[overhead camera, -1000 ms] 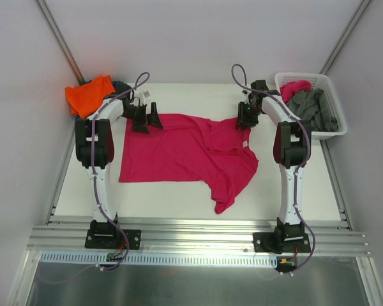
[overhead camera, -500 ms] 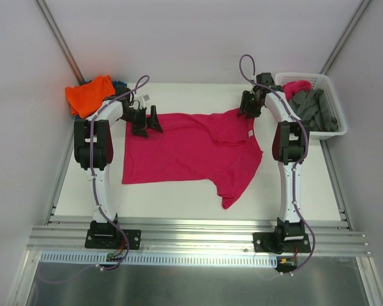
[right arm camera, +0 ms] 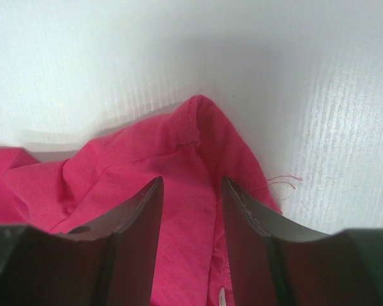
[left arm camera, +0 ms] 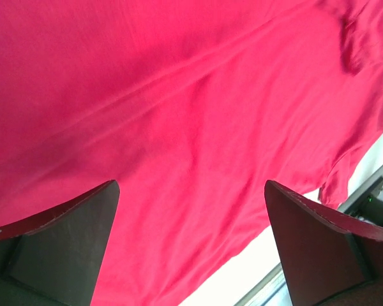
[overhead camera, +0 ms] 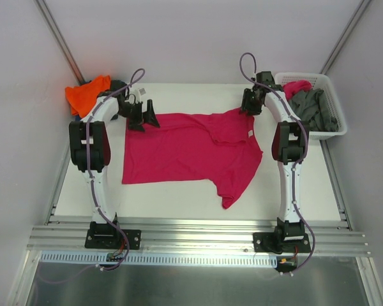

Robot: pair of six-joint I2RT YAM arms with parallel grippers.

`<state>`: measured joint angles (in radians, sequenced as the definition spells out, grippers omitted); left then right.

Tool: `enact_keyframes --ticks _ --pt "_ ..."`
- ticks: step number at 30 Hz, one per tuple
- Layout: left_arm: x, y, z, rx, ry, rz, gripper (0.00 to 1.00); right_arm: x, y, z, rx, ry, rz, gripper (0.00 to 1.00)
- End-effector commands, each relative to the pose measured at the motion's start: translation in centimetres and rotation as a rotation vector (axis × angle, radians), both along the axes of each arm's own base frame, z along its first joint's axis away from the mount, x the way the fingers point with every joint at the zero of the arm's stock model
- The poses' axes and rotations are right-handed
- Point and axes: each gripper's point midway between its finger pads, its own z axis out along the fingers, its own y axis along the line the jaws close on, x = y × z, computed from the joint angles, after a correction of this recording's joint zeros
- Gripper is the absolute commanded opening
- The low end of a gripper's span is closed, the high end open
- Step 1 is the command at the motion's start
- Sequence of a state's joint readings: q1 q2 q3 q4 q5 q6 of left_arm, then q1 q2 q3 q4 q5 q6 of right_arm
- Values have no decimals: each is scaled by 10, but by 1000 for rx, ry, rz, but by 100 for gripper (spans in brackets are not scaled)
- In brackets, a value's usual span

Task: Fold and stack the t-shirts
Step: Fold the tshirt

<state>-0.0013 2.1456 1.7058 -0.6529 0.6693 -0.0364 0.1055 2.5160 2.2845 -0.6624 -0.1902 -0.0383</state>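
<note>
Mid-table, we've got the magenta t-shirt (overhead camera: 185,150) spread mostly flat on the white table (overhead camera: 179,194), one sleeve trailing toward the near edge. Left gripper (overhead camera: 144,120) is over the shirt's far-left corner, jaws wide apart, holding nothing. Right gripper (overhead camera: 249,106) is at the far-right sleeve corner, jaws partly apart, straddling a ridge of cloth; we see no pinch. Orange t-shirt (overhead camera: 86,95) is bunched at the far-left corner. Grey t-shirts (overhead camera: 313,108) and a pink one (overhead camera: 295,86) are piled in the white lattice basket (overhead camera: 333,132), far right.
</note>
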Motion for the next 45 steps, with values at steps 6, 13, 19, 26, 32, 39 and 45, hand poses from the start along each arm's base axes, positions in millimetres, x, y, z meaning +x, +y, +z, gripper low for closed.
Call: enact_keyframes --ticks 6,13,19,26,32,39,45 --pt "60 16 30 42 -180 0 99 2 43 58 85 -115 99 45" --pt "63 16 -3 36 -112 5 99 -12 75 43 142 -59 139 47" --pt "57 14 -23 -18 -21 47 99 -18 64 16 102 7 92 49" --pt "59 32 -21 -6 -19 88 99 -22 13 13 -3 29 29 50" --pt "57 41 -20 7 -19 105 99 -22 -21 17 -50 28 -19 50" --pt "58 40 -19 9 -30 97 99 -15 -22 41 -21 -24 -20 50" --pt "58 37 -15 5 -42 84 99 -16 14 92 48 -122 60 50"
